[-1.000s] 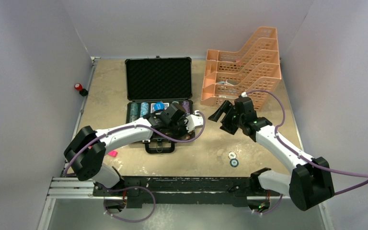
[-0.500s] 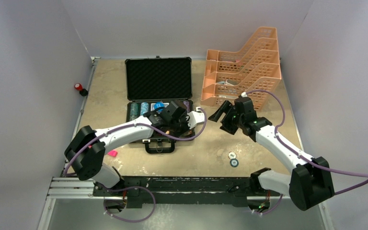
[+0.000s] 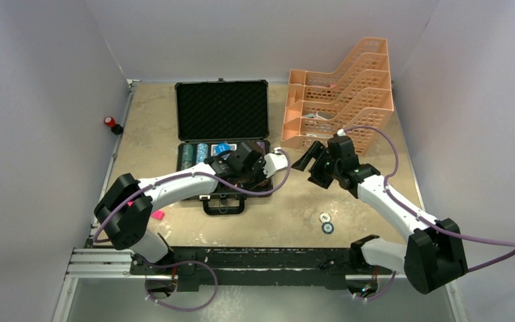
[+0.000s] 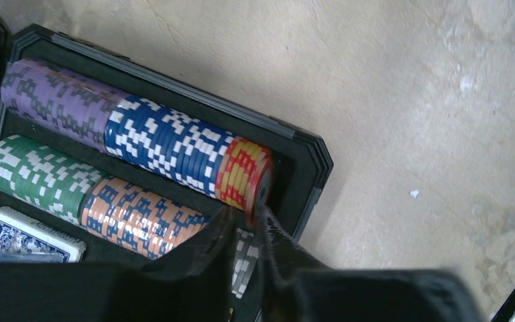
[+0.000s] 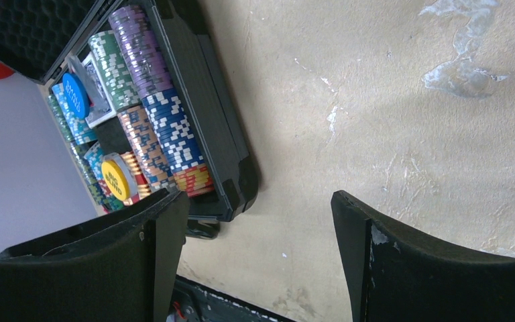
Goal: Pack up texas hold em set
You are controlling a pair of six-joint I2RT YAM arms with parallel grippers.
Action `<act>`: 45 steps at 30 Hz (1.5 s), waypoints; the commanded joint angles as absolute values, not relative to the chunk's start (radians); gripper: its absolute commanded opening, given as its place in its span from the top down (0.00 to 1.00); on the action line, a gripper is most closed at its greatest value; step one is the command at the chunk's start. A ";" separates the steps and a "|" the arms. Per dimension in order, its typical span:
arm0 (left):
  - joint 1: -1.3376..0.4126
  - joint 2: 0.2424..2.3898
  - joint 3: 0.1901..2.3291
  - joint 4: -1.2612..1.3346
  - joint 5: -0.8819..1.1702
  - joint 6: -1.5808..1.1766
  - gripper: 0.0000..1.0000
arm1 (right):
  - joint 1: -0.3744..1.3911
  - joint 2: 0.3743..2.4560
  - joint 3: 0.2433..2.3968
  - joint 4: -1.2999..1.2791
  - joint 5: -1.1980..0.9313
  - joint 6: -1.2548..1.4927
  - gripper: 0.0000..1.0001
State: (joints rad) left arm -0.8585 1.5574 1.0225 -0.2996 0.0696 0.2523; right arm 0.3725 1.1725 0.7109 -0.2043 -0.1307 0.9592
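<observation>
One likely slick red-and-yellow poker chip (image 4: pixel 261 188) is standing at the tips of the barely parted left claw (image 4: pixel 247 218), hold unclear, needing a flat-face pinch; the right claw (image 5: pixel 256 201) is gaping empty.

The black briefcase (image 3: pixel 222 111) has a lid lined with matt egg-crate foam and a hard, faintly shiny moulded rim. The striped multicoloured poker chips (image 4: pixel 167 144) look smooth with a dull sheen. The beige table top (image 4: pixel 409 100) is matt, mottled and scuffed pale. Far right, the peach lattice tray rack (image 3: pixel 338 94) looks like smooth plastic. The fingers (image 5: pixel 402 268) of the right gripper (image 5: pixel 258 201) are matt black plastic.
</observation>
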 commanded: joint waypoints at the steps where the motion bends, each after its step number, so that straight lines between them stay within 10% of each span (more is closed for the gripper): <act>1: -0.854 1.576 1.052 -0.281 0.084 0.224 0.70 | 0.368 1.168 0.700 -0.195 -0.131 0.942 0.20; 20: -0.853 1.195 0.932 -0.060 0.021 0.043 0.59 | 0.381 1.177 0.720 -0.594 0.225 0.965 0.19; 45: -0.854 1.018 0.836 -0.020 -0.093 -0.017 0.55 | 0.564 1.286 0.630 -0.601 0.043 1.147 0.13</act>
State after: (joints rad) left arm -0.8566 1.0489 0.8455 -0.0677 -0.0620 -0.0002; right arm 0.4942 1.2705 0.6315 -0.5907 0.1066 1.0969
